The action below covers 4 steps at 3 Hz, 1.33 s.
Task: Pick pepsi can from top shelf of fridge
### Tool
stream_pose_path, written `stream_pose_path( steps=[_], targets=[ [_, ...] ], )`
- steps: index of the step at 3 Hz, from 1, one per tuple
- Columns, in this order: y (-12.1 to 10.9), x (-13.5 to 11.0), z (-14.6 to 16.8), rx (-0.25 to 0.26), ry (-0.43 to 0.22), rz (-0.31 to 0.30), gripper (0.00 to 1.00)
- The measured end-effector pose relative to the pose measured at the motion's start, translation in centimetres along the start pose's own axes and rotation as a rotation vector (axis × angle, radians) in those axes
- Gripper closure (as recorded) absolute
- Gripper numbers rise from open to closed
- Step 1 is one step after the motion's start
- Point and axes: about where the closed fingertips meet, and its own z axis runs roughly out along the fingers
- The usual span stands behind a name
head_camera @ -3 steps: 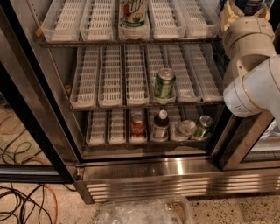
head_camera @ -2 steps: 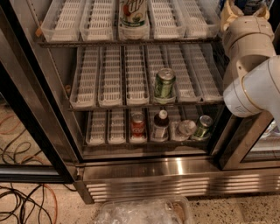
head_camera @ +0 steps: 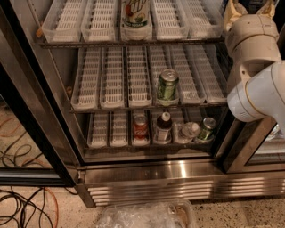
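The fridge point(head_camera: 178, 174) stands open in front of me with three wire racks in view. The top shelf point(head_camera: 80, 43) carries white slotted lane trays, and one container with a white, green and red label point(head_camera: 135, 12) stands in its middle lane, cut off by the frame's top edge. The blue pepsi can shows only in part, between my gripper's fingers. My white arm point(head_camera: 260, 89) rises at the right. My gripper point(head_camera: 250, 7) is at the upper right corner, level with the top shelf's right end and mostly cut off by the frame.
A green can point(head_camera: 168, 85) stands on the middle rack. The bottom rack holds a small red can point(head_camera: 140, 127), a dark bottle point(head_camera: 163, 127), a clear bottle point(head_camera: 189, 131) and a tilted green can point(head_camera: 206, 129). Dark door frame point(head_camera: 35, 111) at left. Cables point(head_camera: 26, 205) and a plastic bag point(head_camera: 142, 216) lie on the floor.
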Motion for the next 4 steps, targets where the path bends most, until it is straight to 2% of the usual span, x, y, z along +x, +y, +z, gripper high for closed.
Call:
stream_pose_path(
  steps=[3, 4],
  targets=[
    [1.3, -1.1, -2.7, -0.087, -0.103, -0.084, 1.00],
    [1.4, -1.1, -3.0, -0.101, -0.111, -0.096, 1.00]
  ],
)
